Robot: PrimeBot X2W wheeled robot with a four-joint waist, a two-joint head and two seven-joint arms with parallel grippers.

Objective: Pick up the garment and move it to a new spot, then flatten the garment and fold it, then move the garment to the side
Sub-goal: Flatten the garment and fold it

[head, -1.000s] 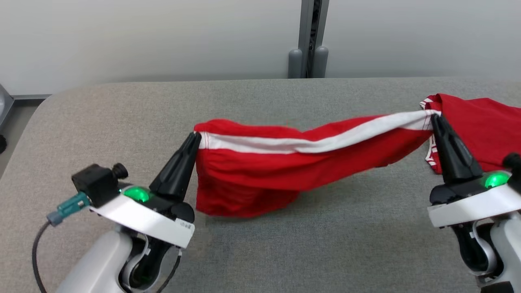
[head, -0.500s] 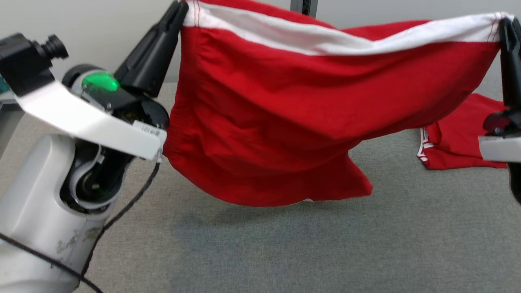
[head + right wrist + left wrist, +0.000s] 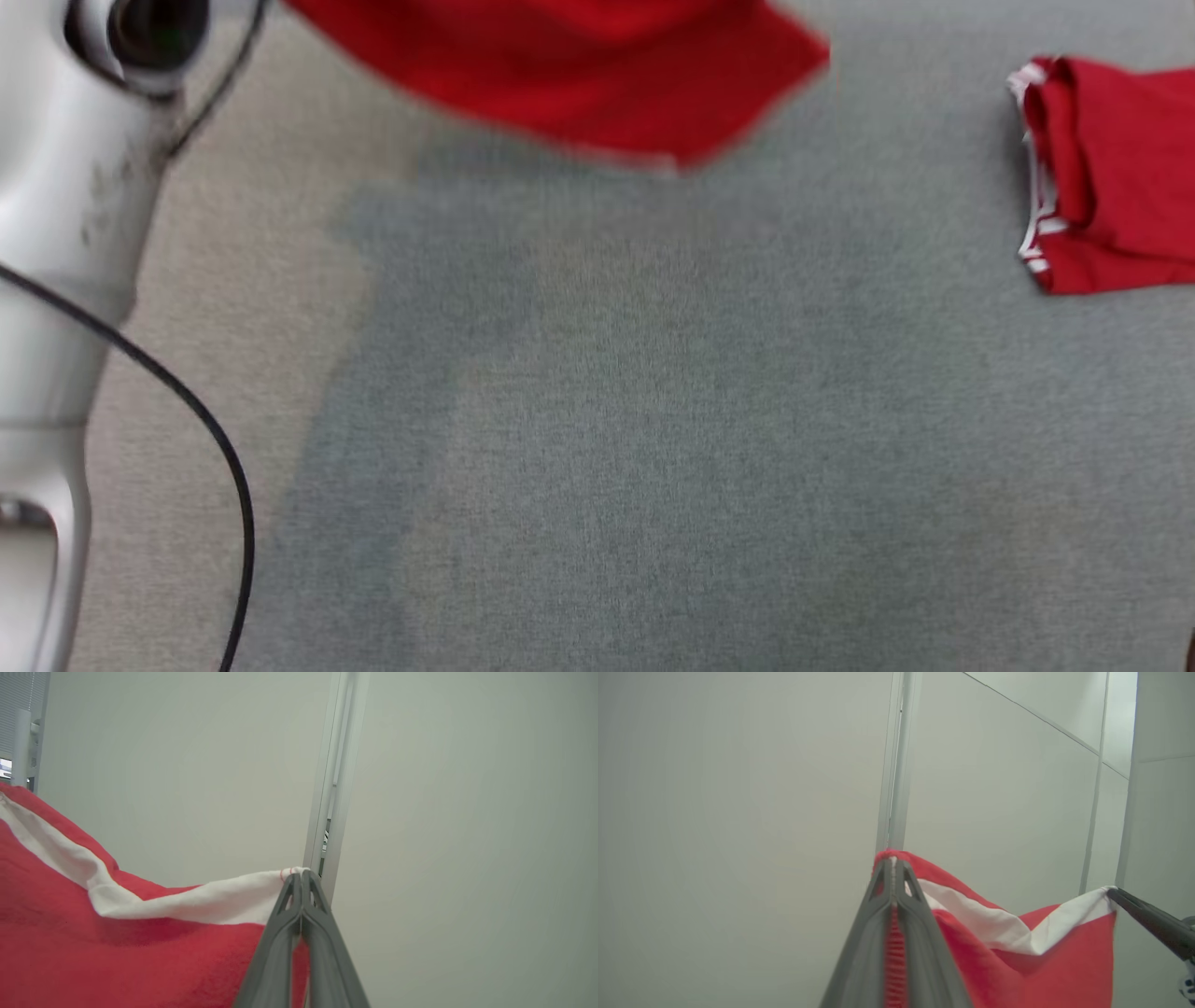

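The garment (image 3: 607,84) is red with a white side stripe, and its lower hem hangs blurred over the grey table (image 3: 607,420) at the top of the head view. My left gripper (image 3: 893,868) is shut on one end of the white stripe, with red cloth (image 3: 1017,961) pinched between its fingers. My right gripper (image 3: 301,877) is shut on the other end of the white stripe (image 3: 210,905), and its dark finger (image 3: 1148,921) shows at the right of the left wrist view. The garment hangs stretched between the two grippers, raised in front of a pale wall.
A second red garment (image 3: 1111,177) with white trim lies folded at the table's right edge. My left arm's pale forearm (image 3: 56,233) and a black cable (image 3: 201,420) run down the left side of the head view. A grey wall post (image 3: 334,788) stands behind.
Both grippers have lifted the garment well above the table. The head view has shifted, so now only the garment's lower hem and the left forearm are in it.
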